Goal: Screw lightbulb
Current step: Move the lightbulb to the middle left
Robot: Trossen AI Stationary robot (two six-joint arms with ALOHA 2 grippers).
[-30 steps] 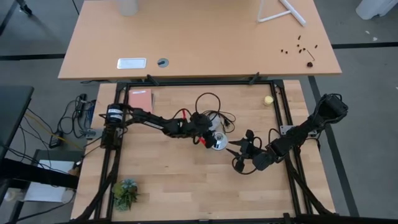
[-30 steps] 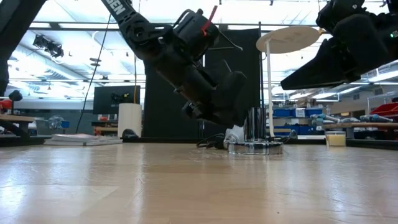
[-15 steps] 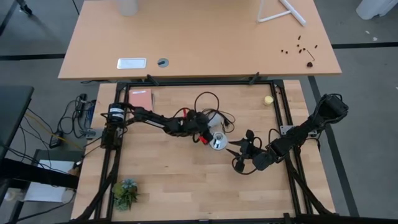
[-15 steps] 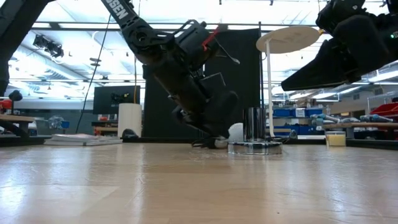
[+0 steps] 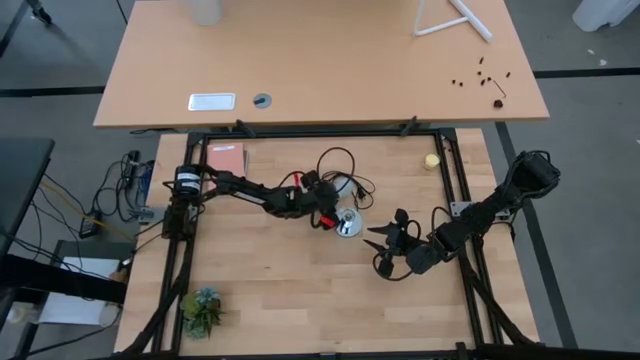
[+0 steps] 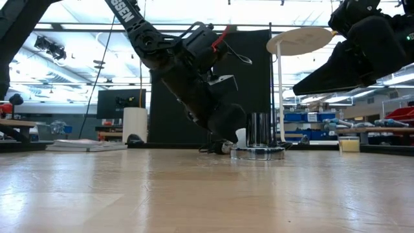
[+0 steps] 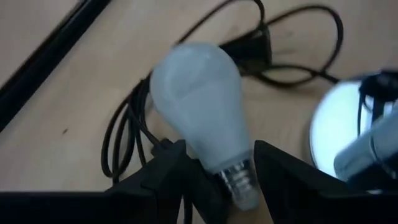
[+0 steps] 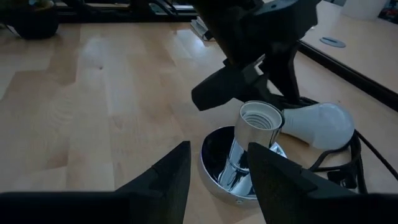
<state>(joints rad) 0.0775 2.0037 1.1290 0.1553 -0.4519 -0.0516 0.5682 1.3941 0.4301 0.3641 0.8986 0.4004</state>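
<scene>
Nearest, seen from above, the right pincer (image 5: 385, 240) hangs well above the desk (image 5: 280, 290) at about 4 o'clock from the socket (image 8: 252, 149). Its fingers are partly spread and empty, aimed at the chrome disc. The socket stands upright, threaded mouth up and unfilled.

Just beyond it, at roughly 12 o'clock, the lightbulb (image 7: 199, 106) lies on its side on the black cord (image 7: 124, 137), close beside the disc. The left pincer (image 7: 219, 152) reaches in from 10 o'clock. Its fingers are parted to either side of the bulb's neck, just above the screw base. I cannot tell whether the pads press the glass.

The step in hand looks like picking the bulb up, so nothing is screwed in yet. To do it well:
- Close on the neck gently; the frosted globe is smooth and could squirt out.
- Lift clear of the cord before turning the base downward.
- Let the right pincer steady the disc, which looks light enough to skate.

Far off at 2 o'clock sits a yellow tub (image 5: 431, 160).
</scene>
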